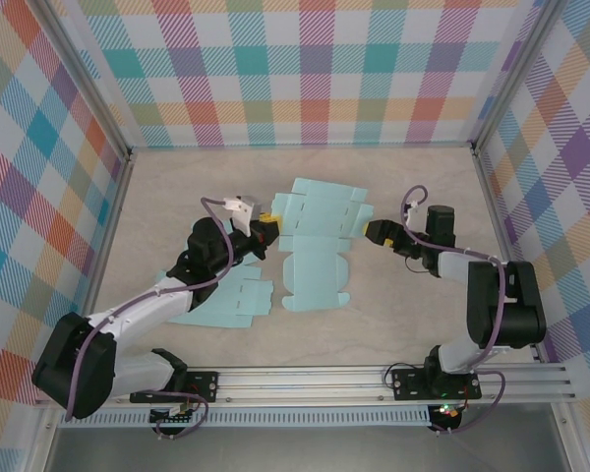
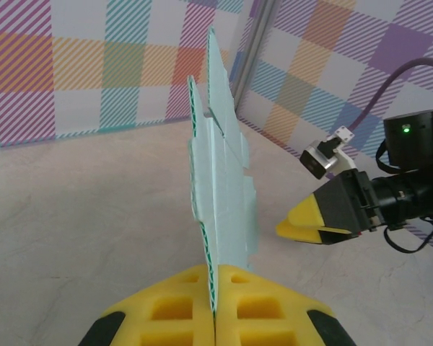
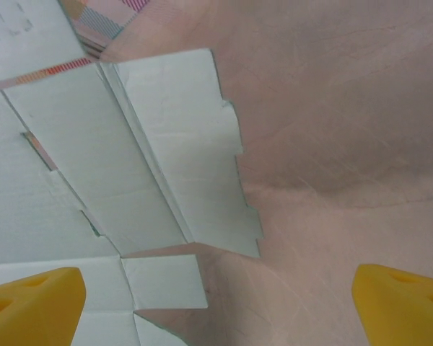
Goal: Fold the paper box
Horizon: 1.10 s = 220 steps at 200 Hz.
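The paper box (image 1: 315,241) is a pale mint flat cut-out held up over the middle of the table. My left gripper (image 1: 267,218) is shut on its left edge. In the left wrist view the sheet (image 2: 224,187) runs edge-on away from the yellow fingers (image 2: 166,310), which pinch it between them. My right gripper (image 1: 372,232) hovers just off the box's right edge, open and holding nothing. In the right wrist view its yellow fingertips (image 3: 36,295) stand wide apart over a side flap (image 3: 166,281) and bare table. The left wrist view also catches the right gripper (image 2: 307,227).
A second flat mint sheet (image 1: 226,300) lies under the left arm near the front. Checkered walls (image 1: 305,69) close in the back and both sides. A metal rail (image 1: 374,379) runs along the near edge.
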{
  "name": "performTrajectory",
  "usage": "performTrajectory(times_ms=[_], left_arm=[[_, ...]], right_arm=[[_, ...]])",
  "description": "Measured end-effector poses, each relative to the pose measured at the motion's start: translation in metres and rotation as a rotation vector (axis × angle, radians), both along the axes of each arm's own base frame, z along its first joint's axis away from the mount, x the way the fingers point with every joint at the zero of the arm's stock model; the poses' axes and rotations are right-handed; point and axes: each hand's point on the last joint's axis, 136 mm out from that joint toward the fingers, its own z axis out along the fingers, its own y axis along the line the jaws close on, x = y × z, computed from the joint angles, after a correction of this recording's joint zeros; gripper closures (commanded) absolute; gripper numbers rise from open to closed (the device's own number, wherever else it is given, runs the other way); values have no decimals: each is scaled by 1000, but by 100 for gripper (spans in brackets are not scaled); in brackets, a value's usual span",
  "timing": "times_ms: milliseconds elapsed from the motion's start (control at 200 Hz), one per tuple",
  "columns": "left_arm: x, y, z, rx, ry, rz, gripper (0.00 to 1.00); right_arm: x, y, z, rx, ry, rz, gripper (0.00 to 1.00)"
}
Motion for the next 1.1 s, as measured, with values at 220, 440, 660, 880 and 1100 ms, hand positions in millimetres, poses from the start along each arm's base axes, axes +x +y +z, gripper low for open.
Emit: performTrajectory(times_ms=[220,440,660,880,1100], left_arm=[[-18,-4,19,-23,-38,-79,100],[-37,-6,43,-51,-75,-148,100],[-55,-3,73,-88,-139,-187,100],[-71,-4,87,-108,-173,-238,100],[-94,-6,107,-132,-224,-303,100]], right_arm=[[-7,4,5,31,-84,17,7],[-17,7,33,56,-201,41,7],[-36,11,78,66,-358,80,7],[-54,12,115,42,-494,105,5],[-58,12,116,32,-494,111,0]])
